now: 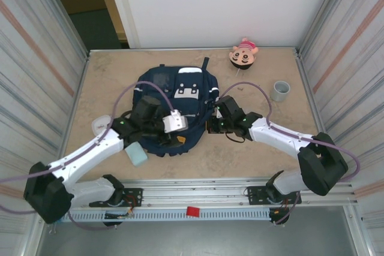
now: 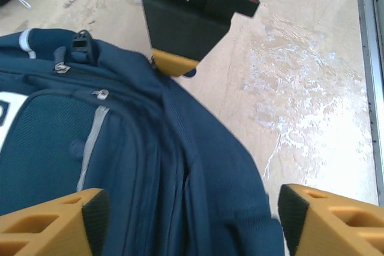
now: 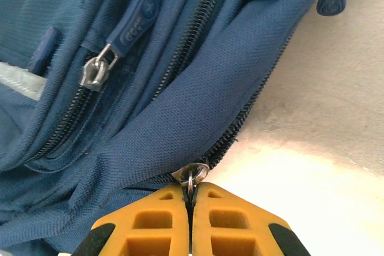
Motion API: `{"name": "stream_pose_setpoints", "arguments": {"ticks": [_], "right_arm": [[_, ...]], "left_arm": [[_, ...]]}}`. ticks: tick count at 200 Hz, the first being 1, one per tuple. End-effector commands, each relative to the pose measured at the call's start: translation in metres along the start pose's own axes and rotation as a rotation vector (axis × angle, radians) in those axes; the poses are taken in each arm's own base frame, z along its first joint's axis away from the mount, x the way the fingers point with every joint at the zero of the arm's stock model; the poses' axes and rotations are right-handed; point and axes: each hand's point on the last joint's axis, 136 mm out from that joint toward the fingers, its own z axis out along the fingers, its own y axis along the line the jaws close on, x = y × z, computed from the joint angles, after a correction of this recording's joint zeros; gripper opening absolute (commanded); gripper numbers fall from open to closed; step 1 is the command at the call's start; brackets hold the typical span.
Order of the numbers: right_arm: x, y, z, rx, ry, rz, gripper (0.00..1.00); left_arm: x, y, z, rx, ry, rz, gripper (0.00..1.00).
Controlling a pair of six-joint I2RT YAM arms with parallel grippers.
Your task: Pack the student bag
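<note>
Zipper-opening step

My right gripper (image 3: 191,201) has its fingers pinched together on the metal zipper ring (image 3: 191,178) of the student bag (image 3: 180,106), right at their tips. My left gripper (image 2: 189,214) is spread, bag fabric below its fingers. Next, I judge: pull steadily along the zipper track.

student bag (image 1: 191,109), near edge: mostly in view
zipper pull (image 3: 190,178): tab held between the right gripper (image 3: 191,199) fingers

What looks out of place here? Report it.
Nothing spilled or damaged. The student bag lies flat; the toy head, grey cup and teal block sit loose around it. The right gripper has its jaws shut on a zipper pull.
</note>
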Motion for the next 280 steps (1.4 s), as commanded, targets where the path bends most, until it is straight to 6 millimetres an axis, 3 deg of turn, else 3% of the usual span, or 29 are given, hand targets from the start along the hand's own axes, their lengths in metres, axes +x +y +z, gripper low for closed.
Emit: {"name": "stream_pose_setpoints", "arguments": {"ticks": [1,16,27,57,69,81,115,139,170,179,196,211,238,259,280], "right_arm": [[-0.022,0.023,-0.015,-0.048,-0.077,-0.044,0.0],[-0.021,0.026,-0.015,-0.054,-0.078,-0.049,0.0],[-0.021,0.026,-0.016,-0.054,-0.078,-0.047,0.0],[-0.019,0.014,-0.017,-0.029,-0.086,-0.011,0.0],[-0.018,0.0,-0.015,0.0,-0.084,0.025,0.0],[-0.02,-0.018,-0.012,0.035,-0.086,0.081,0.0],[-0.042,-0.057,-0.008,0.082,-0.114,0.168,0.0],[-0.071,-0.069,-0.007,0.088,-0.139,0.164,0.0],[-0.093,-0.075,-0.003,0.068,-0.138,0.167,0.0],[-0.096,-0.07,-0.006,0.051,-0.144,0.156,0.05],[-0.094,-0.059,-0.016,0.0,-0.15,0.139,0.28],[-0.087,-0.051,-0.029,-0.023,-0.163,0.129,0.42],[-0.064,-0.033,-0.047,-0.088,-0.196,0.157,0.46],[-0.041,-0.017,-0.046,-0.133,-0.17,0.169,0.48],[-0.025,-0.009,-0.042,-0.132,-0.144,0.164,0.48]], "left_arm": [[0.0,0.029,0.021,-0.126,0.071,-0.075,0.77],[0.009,0.038,0.037,-0.167,0.124,-0.103,0.74],[0.014,0.045,0.044,-0.198,0.14,-0.116,0.67],[0.012,0.038,0.045,-0.161,0.116,-0.081,0.31],[0.006,0.03,0.038,-0.137,0.08,-0.049,0.11],[0.001,0.02,0.029,-0.102,0.034,-0.013,0.03],[-0.004,-0.002,0.0,-0.018,-0.053,0.047,0.0],[-0.007,-0.009,-0.017,0.011,-0.1,0.052,0.0],[-0.007,-0.01,-0.02,-0.004,-0.124,0.052,0.0],[-0.008,-0.007,-0.021,-0.013,-0.127,0.044,0.1],[-0.011,-0.004,-0.026,-0.026,-0.125,0.041,0.47],[-0.008,-0.001,-0.038,-0.006,-0.128,0.042,0.67],[0.018,0.02,-0.054,-0.03,-0.069,0.036,0.75],[0.044,0.024,-0.042,-0.03,0.063,0.131,0.79],[0.049,0.026,-0.025,-0.005,0.095,0.191,0.81]]}}
